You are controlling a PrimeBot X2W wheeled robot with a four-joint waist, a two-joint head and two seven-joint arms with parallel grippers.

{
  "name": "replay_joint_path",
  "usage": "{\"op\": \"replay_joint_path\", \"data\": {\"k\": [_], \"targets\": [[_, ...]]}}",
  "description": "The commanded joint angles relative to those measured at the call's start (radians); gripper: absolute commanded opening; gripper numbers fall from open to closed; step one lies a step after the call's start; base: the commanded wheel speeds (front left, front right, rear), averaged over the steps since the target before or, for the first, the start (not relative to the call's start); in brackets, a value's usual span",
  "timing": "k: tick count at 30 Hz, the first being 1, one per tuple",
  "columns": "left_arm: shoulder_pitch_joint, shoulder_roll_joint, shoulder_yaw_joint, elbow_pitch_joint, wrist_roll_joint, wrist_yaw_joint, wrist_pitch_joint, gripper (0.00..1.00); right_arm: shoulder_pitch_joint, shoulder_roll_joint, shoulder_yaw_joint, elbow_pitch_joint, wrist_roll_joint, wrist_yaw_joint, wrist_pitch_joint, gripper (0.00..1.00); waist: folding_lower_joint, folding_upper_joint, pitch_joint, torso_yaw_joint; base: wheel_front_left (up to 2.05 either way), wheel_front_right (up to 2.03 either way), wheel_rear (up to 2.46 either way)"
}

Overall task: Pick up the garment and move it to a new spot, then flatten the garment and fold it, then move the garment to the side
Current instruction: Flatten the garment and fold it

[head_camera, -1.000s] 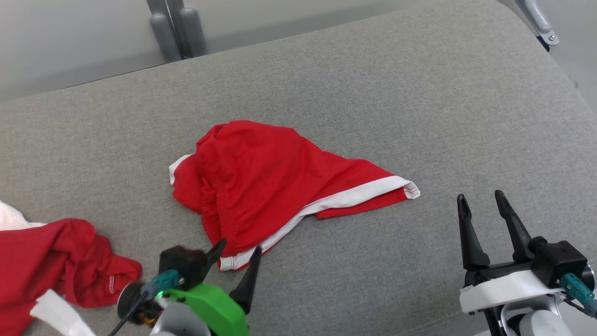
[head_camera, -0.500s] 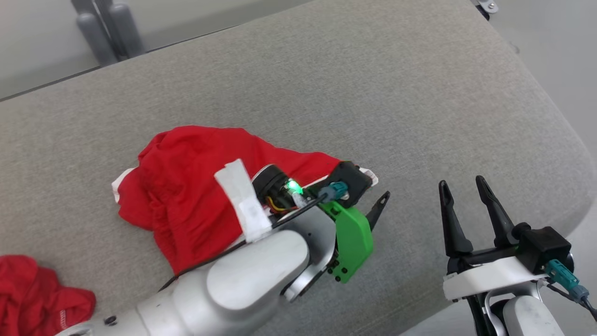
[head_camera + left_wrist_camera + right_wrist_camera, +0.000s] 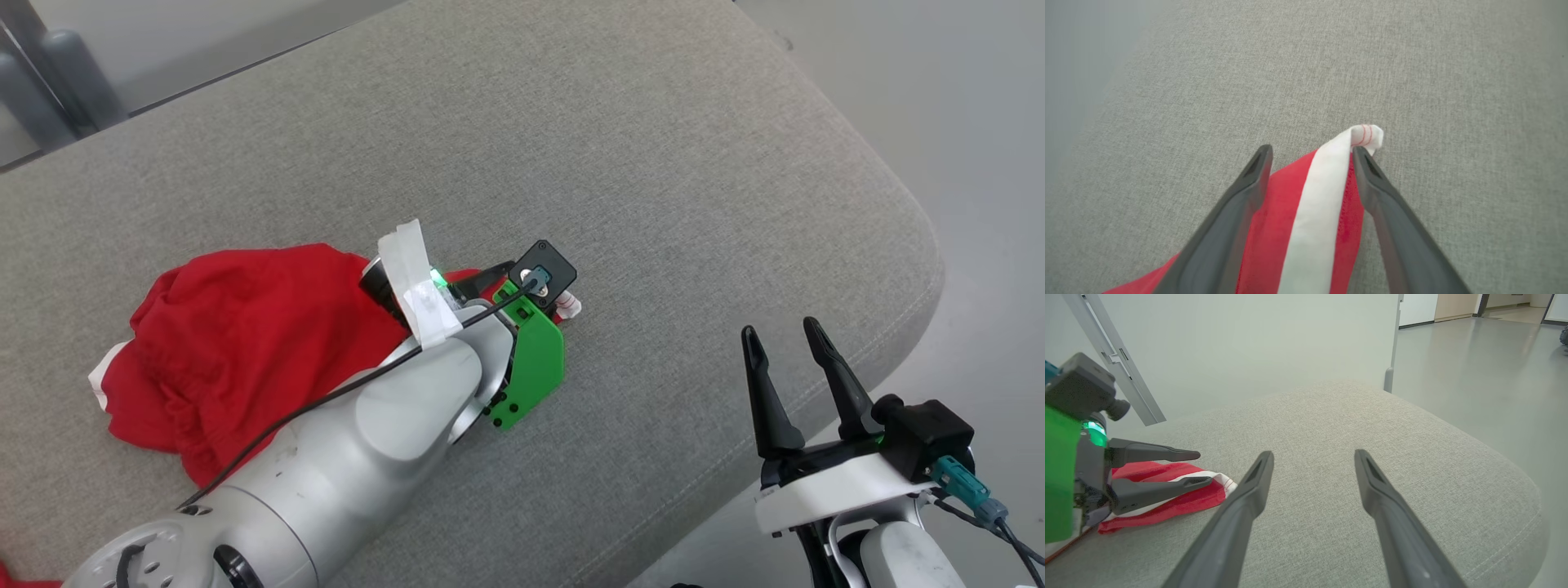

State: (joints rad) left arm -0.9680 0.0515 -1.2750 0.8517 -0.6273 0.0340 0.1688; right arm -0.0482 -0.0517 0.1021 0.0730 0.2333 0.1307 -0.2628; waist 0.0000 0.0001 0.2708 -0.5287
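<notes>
At garment (image 3: 1310, 228) hem | left gripper (image 3: 1310, 157) straddling, jaws apart | right gripper (image 3: 784, 339) spread

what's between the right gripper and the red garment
Bare grey cushion, in the right wrist view, separates right gripper from garment; the left gripper straddles its corner.

The left arm (image 3: 343, 457) is a silver tube with a black cable (image 3: 359, 378) along it, white tape (image 3: 412, 282) and a bright green bracket (image 3: 535, 367). The right gripper (image 3: 777, 328) has long dark tapering fingers (image 3: 763, 408) on a white mount (image 3: 841, 494), with a black camera box (image 3: 931, 429) and a teal plug (image 3: 963, 483).
</notes>
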Motion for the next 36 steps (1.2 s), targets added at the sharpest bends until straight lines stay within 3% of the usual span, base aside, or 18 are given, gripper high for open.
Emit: {"op": "replay_joint_path", "data": {"k": [1, 2, 5, 7, 9, 14, 17, 20, 24, 25, 27, 28, 29, 36], "targets": [[0.016, 0.000, -0.003, 0.014, 0.012, -0.019, 0.014, 0.23, -0.006, 0.001, -0.001, 0.002, 0.001, 0.000, -0.003, 1.00, 0.0000, -0.0001, -0.002, -0.008, 0.00, 0.00, 0.00], [0.026, 0.000, -0.004, 0.022, 0.017, -0.036, 0.023, 0.00, -0.005, 0.001, -0.004, 0.003, 0.000, 0.000, -0.003, 1.00, 0.0000, -0.0001, -0.003, -0.006, 0.00, 0.00, 0.00], [0.029, 0.001, -0.004, 0.019, 0.020, -0.050, 0.007, 0.00, -0.005, 0.001, -0.013, 0.003, -0.007, 0.000, -0.003, 1.00, 0.0000, -0.0001, -0.009, 0.006, 0.00, 0.00, 0.00], [0.030, 0.000, 0.009, -0.001, -0.005, -0.026, -0.029, 0.00, -0.001, 0.001, -0.021, -0.001, -0.009, 0.000, -0.003, 1.00, 0.0000, -0.0001, -0.014, 0.024, 0.00, 0.00, 0.00], [0.017, 0.002, 0.039, -0.024, -0.034, 0.020, -0.093, 0.00, 0.000, 0.001, -0.027, -0.003, -0.014, 0.000, -0.003, 1.00, 0.0000, -0.0001, -0.016, 0.041, 0.00, 0.00, 0.00], [-0.021, 0.001, 0.147, -0.080, -0.077, 0.201, -0.348, 0.00, -0.001, 0.001, -0.043, -0.011, -0.026, 0.000, -0.003, 1.00, 0.0000, -0.0001, -0.029, 0.086, 0.00, 0.00, 0.00], [-0.018, 0.000, 0.174, -0.123, -0.085, 0.270, -0.413, 0.00, 0.008, -0.001, -0.056, -0.015, -0.035, 0.000, -0.003, 1.00, 0.0000, -0.0001, -0.038, 0.114, 0.00, 0.00, 0.00], [0.036, 0.000, 0.119, -0.166, -0.079, 0.271, -0.425, 0.00, 0.017, -0.006, -0.062, -0.018, -0.034, 0.000, -0.003, 1.00, 0.0000, -0.0001, -0.043, 0.140, 0.00, 0.00, 0.00], [0.119, 0.000, 0.026, -0.208, -0.109, 0.203, -0.386, 0.00, 0.008, -0.007, -0.054, -0.013, -0.030, 0.000, -0.003, 1.00, 0.0000, -0.0001, -0.039, 0.155, 0.00, 0.00, 0.00], [0.141, 0.001, 0.013, -0.221, -0.104, 0.181, -0.373, 0.02, 0.002, -0.007, -0.049, -0.011, -0.026, 0.000, -0.003, 1.00, 0.0000, -0.0001, -0.037, 0.156, 0.00, 0.00, 0.00], [0.191, 0.001, 0.000, -0.237, -0.106, 0.150, -0.349, 0.44, -0.007, -0.007, -0.044, -0.009, -0.024, 0.000, -0.003, 1.00, 0.0000, -0.0001, -0.034, 0.157, 0.00, 0.00, 0.00], [0.209, 0.001, -0.003, -0.244, -0.109, 0.135, -0.336, 0.88, -0.010, -0.007, -0.042, -0.007, -0.023, 0.000, -0.003, 1.00, 0.0000, -0.0001, -0.032, 0.157, 0.00, 0.00, 0.00], [0.217, 0.000, -0.003, -0.259, -0.108, 0.119, -0.330, 1.00, -0.014, -0.008, -0.040, -0.007, -0.023, 0.000, -0.003, 1.00, 0.0000, -0.0001, -0.032, 0.157, 0.00, 0.00, 0.00], [0.238, 0.001, -0.001, -0.358, -0.192, 0.104, -0.339, 1.00, 0.022, -0.019, -0.073, -0.018, -0.030, 0.000, -0.003, 1.00, 0.0000, -0.0001, -0.042, 0.208, 0.00, 0.00, 0.00]]}}
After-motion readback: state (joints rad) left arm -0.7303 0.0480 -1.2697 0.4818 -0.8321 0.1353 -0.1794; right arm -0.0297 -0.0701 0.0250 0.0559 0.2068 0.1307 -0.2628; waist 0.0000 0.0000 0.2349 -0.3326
